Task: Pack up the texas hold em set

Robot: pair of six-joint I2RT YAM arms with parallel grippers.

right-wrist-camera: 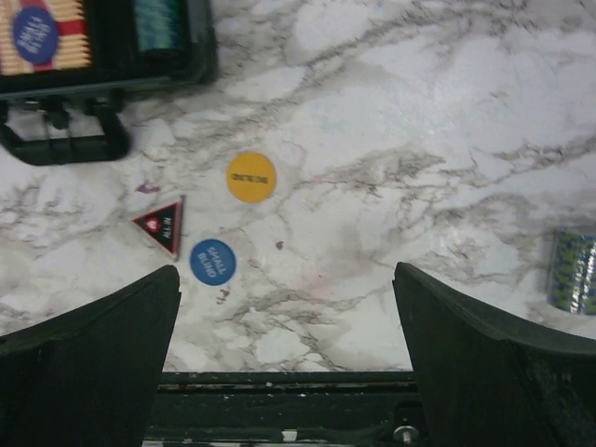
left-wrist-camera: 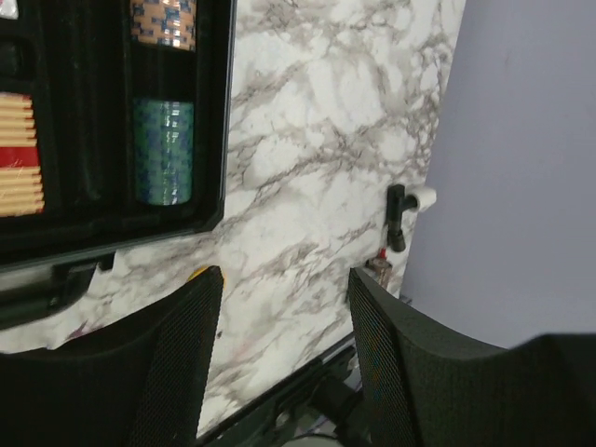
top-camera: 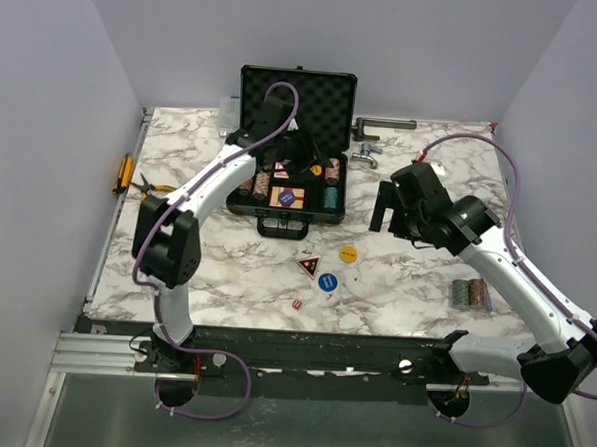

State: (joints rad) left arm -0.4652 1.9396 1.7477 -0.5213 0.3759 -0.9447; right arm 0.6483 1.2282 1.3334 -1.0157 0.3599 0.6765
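The black briefcase [top-camera: 279, 210] lies open at the back middle, its foam lid [top-camera: 298, 88] upright. Inside are cards [left-wrist-camera: 19, 154], a teal chip stack [left-wrist-camera: 163, 149] and a brown chip stack [left-wrist-camera: 163, 23]. My left gripper [left-wrist-camera: 284, 317] hovers over the case's right side, open with nothing between its fingers. My right gripper [right-wrist-camera: 287, 317] hangs open and empty above the table right of the case. On the table in front lie a yellow disc [right-wrist-camera: 251, 177], a red triangle [right-wrist-camera: 160, 225], a blue disc [right-wrist-camera: 212, 262] and dice [top-camera: 297, 304]. A loose chip stack [top-camera: 470, 293] lies near the right arm.
Metal tools [top-camera: 382, 128] lie at the back right behind my right gripper. Pliers [top-camera: 150, 186] and a yellow-handled tool [top-camera: 124, 172] sit at the left edge. A clear plastic box [top-camera: 229, 115] stands behind the case's left corner. The case handle [right-wrist-camera: 65, 140] faces the front.
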